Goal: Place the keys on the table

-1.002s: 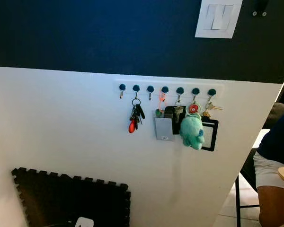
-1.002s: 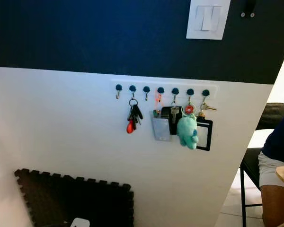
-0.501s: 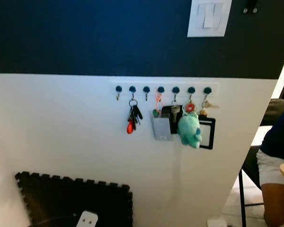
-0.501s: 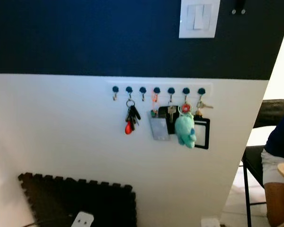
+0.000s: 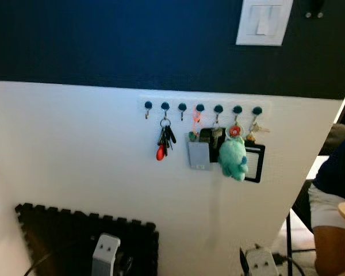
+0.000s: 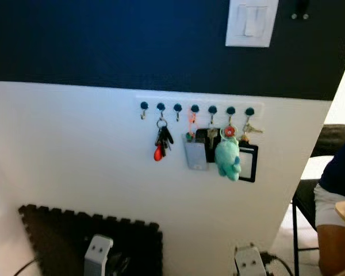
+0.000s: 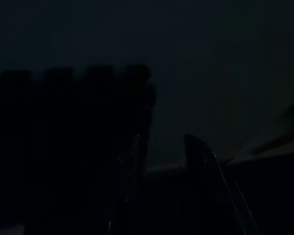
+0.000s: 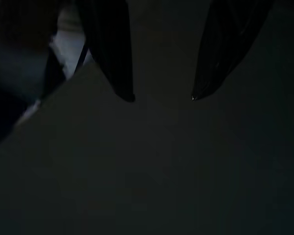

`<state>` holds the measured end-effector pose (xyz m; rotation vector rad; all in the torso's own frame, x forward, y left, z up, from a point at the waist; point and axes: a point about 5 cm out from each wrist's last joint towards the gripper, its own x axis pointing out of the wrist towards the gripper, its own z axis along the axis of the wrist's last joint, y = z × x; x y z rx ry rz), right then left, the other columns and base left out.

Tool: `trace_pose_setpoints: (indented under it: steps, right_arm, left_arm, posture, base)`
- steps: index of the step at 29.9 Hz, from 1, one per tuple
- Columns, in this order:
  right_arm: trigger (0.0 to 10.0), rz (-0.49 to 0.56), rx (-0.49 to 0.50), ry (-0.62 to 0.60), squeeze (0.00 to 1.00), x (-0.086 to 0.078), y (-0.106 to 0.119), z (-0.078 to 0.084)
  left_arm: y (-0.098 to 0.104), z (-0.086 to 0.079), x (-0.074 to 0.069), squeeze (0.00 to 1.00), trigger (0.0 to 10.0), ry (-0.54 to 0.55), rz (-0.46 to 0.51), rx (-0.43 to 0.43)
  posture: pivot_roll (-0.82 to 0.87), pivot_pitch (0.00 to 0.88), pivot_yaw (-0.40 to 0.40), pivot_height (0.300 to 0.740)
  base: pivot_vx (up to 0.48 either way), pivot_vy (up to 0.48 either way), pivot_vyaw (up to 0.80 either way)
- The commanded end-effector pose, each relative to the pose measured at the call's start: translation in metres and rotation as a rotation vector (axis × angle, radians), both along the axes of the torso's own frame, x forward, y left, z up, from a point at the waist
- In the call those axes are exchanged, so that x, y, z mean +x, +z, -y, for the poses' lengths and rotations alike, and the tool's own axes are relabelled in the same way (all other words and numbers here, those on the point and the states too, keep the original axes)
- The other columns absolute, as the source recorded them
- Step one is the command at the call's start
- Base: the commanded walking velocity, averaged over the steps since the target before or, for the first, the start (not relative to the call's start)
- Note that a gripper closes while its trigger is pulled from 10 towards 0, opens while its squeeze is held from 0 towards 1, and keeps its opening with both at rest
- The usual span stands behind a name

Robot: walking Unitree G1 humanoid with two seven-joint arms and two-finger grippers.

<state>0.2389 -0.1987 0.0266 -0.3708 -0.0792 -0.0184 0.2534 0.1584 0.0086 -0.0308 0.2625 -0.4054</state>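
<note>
The keys [image 5: 165,141], a dark bunch with a red tag, hang from the second hook of the hook rail [image 5: 201,107] on the white wall, well above both arms. The right gripper [image 8: 161,98] has its fingers spread apart with nothing between them; the left gripper [image 7: 161,161] sits in deep shade, and I cannot tell how its fingers stand. The likeliest slip is taking the wrong bunch: a grey card [image 5: 199,155], a green plush toy [image 5: 233,159] and a second set of keys [image 5: 256,131] crowd the hooks toward the rail's right end. A reach drifting that way could snag them or knock them down onto the black foam mat [image 5: 86,241].
</note>
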Motion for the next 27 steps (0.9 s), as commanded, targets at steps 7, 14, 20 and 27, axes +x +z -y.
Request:
trace_pose_setpoints:
  steps: [7, 14, 20, 27]
  right_arm:
    - [10.0, 0.276, 0.103, 0.048, 0.00, 0.027, 0.059, -0.013]
    - [10.0, 0.440, 0.216, 0.111, 1.00, 0.040, 0.103, -0.027]
    - [10.0, 0.460, 0.225, 0.092, 0.18, 0.042, 0.111, -0.028]
    - [10.0, 0.492, 0.255, 0.088, 0.00, 0.044, 0.123, -0.027]
  left_arm:
    - [0.043, 0.023, 0.011, 0.00, 10.0, -0.117, 0.190, -0.074]
    - [0.078, 0.026, 0.028, 0.00, 10.0, -0.144, 0.310, -0.059]
    - [0.079, 0.027, 0.027, 0.00, 10.0, -0.162, 0.306, -0.040]
    - [0.079, 0.030, 0.024, 0.00, 10.0, -0.175, 0.292, -0.024]
  posture:
    - [0.05, 0.051, -0.037, 0.740]
    - [0.05, 0.053, -0.037, 0.740]
    - [0.05, 0.052, -0.031, 0.740]
    - [0.05, 0.050, -0.028, 0.740]
  base:
    - [0.000, 0.000, 0.00]
    - [0.000, 0.000, 0.00]
    - [0.000, 0.000, 0.00]
    - [0.000, 0.000, 0.00]
